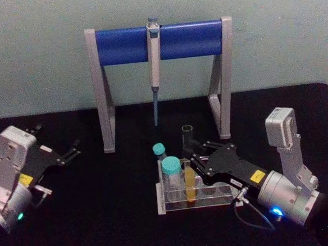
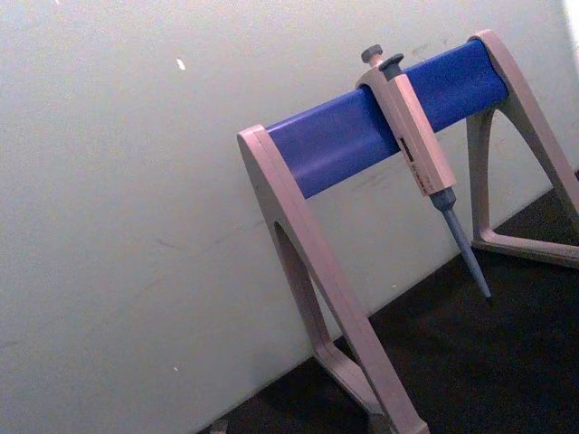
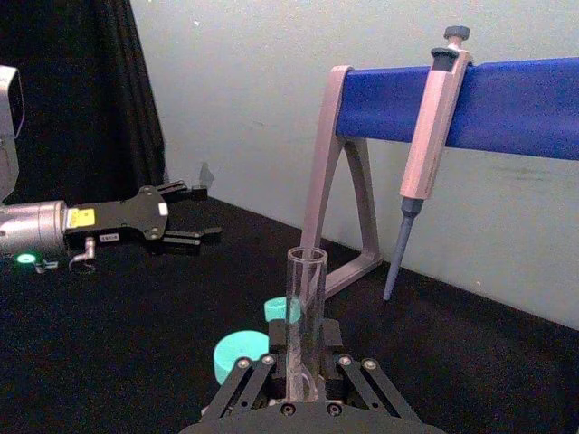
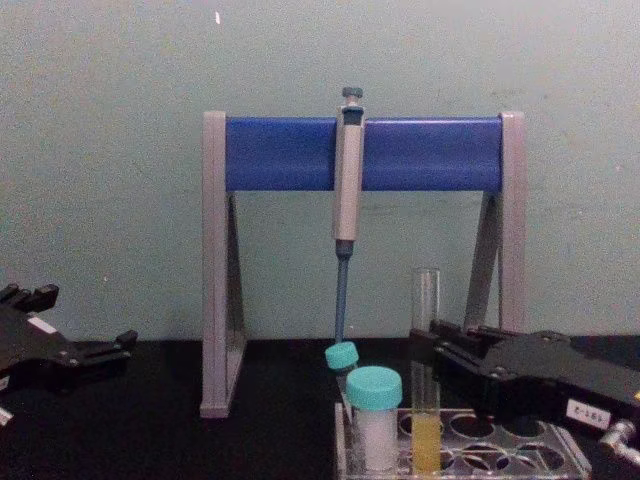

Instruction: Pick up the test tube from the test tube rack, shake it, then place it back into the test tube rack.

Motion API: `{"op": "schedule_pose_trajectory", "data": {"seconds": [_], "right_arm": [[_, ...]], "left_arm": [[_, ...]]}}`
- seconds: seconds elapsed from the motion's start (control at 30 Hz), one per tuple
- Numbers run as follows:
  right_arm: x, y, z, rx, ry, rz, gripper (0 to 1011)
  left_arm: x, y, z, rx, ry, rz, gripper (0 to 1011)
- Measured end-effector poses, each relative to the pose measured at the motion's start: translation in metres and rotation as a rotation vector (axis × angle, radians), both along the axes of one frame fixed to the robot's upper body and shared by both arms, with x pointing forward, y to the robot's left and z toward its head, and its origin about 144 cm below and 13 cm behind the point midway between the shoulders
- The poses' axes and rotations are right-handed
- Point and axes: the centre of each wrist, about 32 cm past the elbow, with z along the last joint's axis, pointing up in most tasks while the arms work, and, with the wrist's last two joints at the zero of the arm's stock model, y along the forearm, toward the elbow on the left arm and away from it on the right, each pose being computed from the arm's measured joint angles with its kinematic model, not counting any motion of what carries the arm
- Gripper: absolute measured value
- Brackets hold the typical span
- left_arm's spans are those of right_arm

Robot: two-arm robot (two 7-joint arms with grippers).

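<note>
You work on a black table (image 1: pixel 102 206) before a pale wall (image 1: pixel 35 47). Your right gripper (image 1: pixel 192 156) pinches the test tube (image 4: pixel 426 400), upright in the test tube rack (image 4: pixel 500 462) just below its fingers. The tube's base is hidden. Left gripper (image 1: pixel 74 150) sits spread, well apart.

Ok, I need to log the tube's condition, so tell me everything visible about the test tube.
The test tube is tall, thin, clear glass, uncapped, with yellow liquid in its lower part. It stands upright in a hole of the test tube rack, beside the teal-capped vials. The right gripper sits around its upper part, fingers either side; contact cannot be confirmed.
</note>
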Motion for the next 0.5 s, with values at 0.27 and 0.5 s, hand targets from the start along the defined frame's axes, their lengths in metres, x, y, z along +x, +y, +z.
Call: {"op": "schedule_pose_trajectory", "data": {"seconds": [0.27,0.5], "right_arm": [[0.0,-0.0003,0.0001,-0.002,0.003,0.001,255],[0.0001,-0.0004,0.0003,-0.001,0.003,0.002,455]], "left_arm": [[0.0,0.0,0.0,0.0,0.0,0.0,1001],[0.0,0.0,0.0,0.0,0.0,0.0,1001]]}}
